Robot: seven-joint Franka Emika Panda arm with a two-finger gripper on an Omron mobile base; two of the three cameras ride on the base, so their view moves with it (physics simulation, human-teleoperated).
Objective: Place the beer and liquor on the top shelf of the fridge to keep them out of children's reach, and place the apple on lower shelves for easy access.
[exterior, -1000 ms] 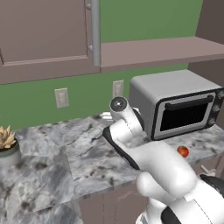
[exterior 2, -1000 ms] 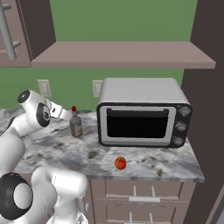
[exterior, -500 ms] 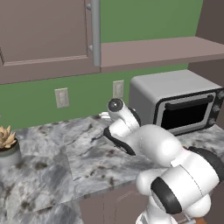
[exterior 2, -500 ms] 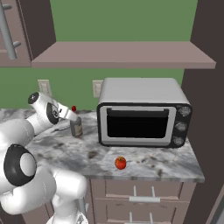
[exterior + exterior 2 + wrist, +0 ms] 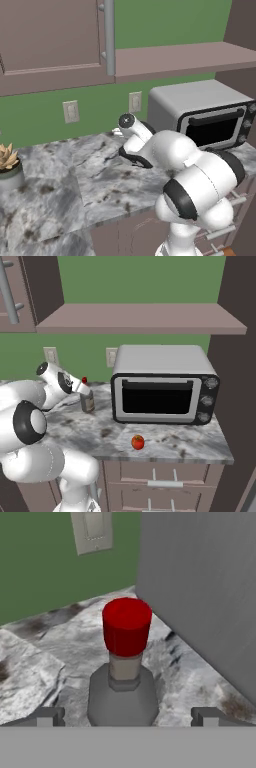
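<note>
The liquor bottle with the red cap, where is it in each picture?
Left base view: hidden behind the arm.
Right base view: liquor left of centre, on the counter beside the microwave.
Hand view: centre, liquor, red cap up.
Shared landmark: the microwave, whose grey side fills the right of the hand view.

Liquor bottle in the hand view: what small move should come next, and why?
Probably ease forward and down, then close. The open gripper already straddles the liquor bottle, one fingertip on each side, but its body sits low in the view. The microwave wall is close on one side.
</note>
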